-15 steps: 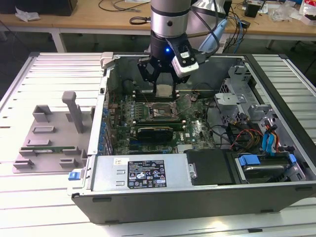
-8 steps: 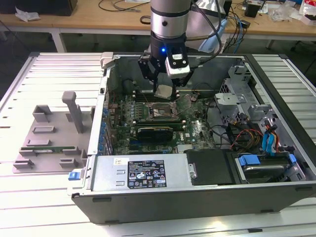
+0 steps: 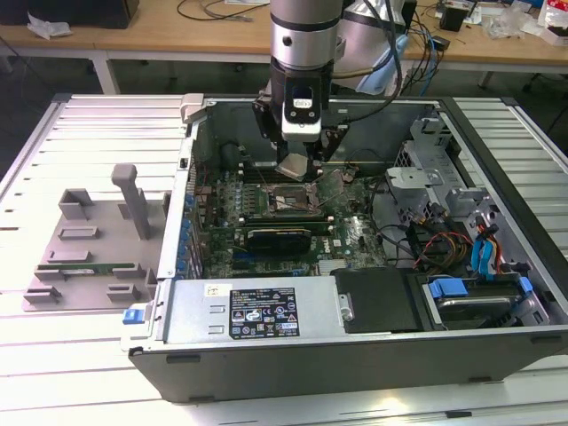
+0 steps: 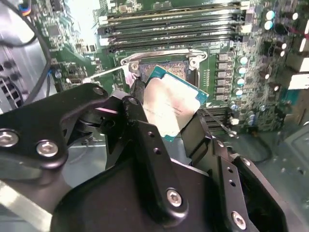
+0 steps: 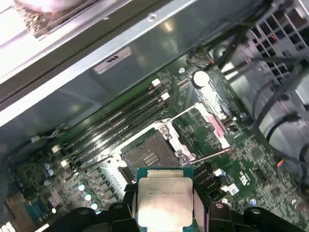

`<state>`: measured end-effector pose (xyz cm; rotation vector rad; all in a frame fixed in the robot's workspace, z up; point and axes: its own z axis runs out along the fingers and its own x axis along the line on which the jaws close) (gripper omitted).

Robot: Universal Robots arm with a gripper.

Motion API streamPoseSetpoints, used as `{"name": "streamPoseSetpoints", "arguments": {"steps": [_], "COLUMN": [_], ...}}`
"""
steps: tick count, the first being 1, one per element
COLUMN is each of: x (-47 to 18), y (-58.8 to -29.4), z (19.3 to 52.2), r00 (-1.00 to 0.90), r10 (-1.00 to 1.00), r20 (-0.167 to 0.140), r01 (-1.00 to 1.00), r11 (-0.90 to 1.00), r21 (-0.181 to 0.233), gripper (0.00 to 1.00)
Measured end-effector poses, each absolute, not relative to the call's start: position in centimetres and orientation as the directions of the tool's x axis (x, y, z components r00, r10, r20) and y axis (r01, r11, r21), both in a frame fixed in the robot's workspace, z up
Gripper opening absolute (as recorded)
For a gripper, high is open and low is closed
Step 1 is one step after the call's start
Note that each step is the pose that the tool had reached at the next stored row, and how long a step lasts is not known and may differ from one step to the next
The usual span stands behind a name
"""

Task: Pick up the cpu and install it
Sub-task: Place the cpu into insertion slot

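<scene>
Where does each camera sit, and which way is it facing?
Exterior view: off the arm, looking down into the open computer case; the arm and gripper show.
First wrist view: on the wrist, looking past the held cpu at the socket.
Second wrist view: on the wrist, facing the motherboard; black fingers in front.
Shared: both wrist views show the cpu and the socket.

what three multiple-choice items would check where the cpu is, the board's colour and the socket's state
1. Where is the flat square silver-topped cpu?
A in the black tool, above the board
B on the tabletop
C seated in the socket

2. What colour is the circuit board?
A red
B green
C blue

3. The square metal-framed socket is:
A holding a chip
B under a cooler
C open and empty

Answers: A, the tool grips its edges in both wrist views; B, green surrounds the socket; C, its bare contact field shows.
</scene>
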<state>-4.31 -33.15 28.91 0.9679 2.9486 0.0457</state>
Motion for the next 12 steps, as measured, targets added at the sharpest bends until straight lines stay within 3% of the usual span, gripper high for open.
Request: {"name": "streamPoseSetpoints", "arguments": {"steps": [12], "x": [-4.31], "y": [-33.15], "z": [28.72], "r00": [-0.572], "r10": [0.82], "r20": [-0.027], "r01": [0.819], "r11": [0.572], "r21": [0.04], "gripper": [0.55]}}
